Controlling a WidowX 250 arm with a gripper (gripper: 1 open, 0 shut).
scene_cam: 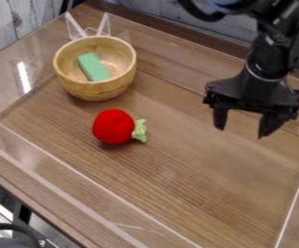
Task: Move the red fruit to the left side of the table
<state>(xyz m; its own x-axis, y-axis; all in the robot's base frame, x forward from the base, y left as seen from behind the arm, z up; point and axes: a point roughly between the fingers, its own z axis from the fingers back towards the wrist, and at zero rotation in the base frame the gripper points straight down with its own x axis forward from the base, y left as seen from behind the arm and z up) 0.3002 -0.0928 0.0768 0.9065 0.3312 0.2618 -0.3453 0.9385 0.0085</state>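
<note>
The red fruit (113, 126) lies on the wood-grain table (191, 174) near its middle, with its green leafy stem pointing right. My gripper (249, 124) hangs over the right part of the table, pointing down, well to the right of the fruit and apart from it. Its two black fingers are spread wide with nothing between them.
A wooden bowl (95, 68) holding a green block (92, 67) stands at the back left. Low clear acrylic walls (138, 221) edge the table on all sides. Bare tabletop lies in front of and to the left of the fruit.
</note>
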